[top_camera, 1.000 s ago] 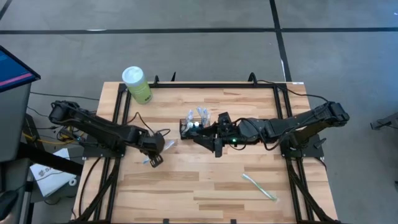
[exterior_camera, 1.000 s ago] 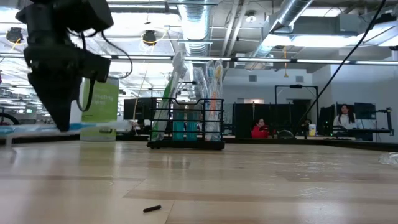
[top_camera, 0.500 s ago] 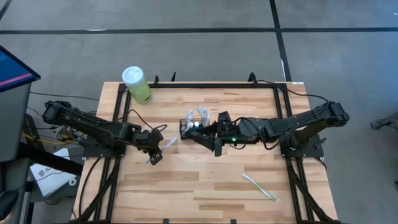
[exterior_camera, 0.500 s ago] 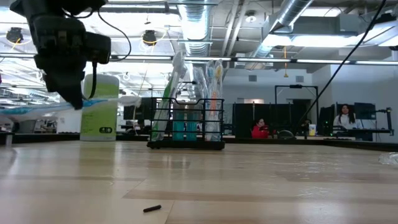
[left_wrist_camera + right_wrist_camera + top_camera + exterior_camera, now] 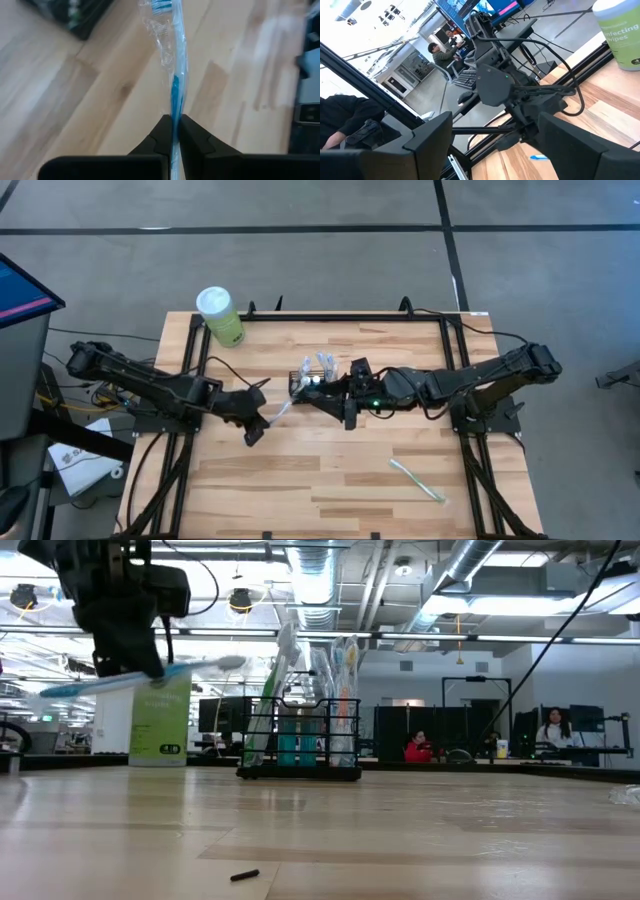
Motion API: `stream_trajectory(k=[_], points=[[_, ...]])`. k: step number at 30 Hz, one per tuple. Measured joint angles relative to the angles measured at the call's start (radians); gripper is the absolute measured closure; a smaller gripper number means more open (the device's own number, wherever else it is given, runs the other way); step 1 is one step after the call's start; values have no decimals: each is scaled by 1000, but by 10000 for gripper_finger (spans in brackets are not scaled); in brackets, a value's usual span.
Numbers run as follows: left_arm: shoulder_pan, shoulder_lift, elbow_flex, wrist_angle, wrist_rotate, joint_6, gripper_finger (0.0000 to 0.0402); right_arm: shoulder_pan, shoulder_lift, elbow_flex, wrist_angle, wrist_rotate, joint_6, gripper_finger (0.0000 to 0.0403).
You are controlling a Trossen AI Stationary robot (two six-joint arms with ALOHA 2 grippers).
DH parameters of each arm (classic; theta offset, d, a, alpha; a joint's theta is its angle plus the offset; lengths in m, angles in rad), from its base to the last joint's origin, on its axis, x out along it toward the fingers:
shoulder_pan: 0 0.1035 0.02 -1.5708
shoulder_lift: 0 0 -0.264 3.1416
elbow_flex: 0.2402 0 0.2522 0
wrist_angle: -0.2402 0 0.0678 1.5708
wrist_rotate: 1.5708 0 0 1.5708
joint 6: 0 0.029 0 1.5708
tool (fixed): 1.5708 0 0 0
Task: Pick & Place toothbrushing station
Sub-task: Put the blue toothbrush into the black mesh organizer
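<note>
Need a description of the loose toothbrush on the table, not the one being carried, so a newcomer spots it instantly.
Start at the wooden table seen from above and go to its front right corner, well away from the black caddy at the centre. The toothbrush lies flat and alone there on bare wood, pale green, angled. The only other loose brush is blue, wrapped, and held off the table by the left end effector.

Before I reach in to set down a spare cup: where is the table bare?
Bare: the near edge of the table left of the loose toothbrush, and the far right corner. Crowded: the middle, where the left hand carries a wrapped toothbrush toward the caddy beside the right hand.
</note>
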Motion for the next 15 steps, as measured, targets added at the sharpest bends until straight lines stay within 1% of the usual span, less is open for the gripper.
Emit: stream_trajectory(k=[15], points=[[-16,0,0,315,0,-3,395,-5,0,0,7,0,1,117]])
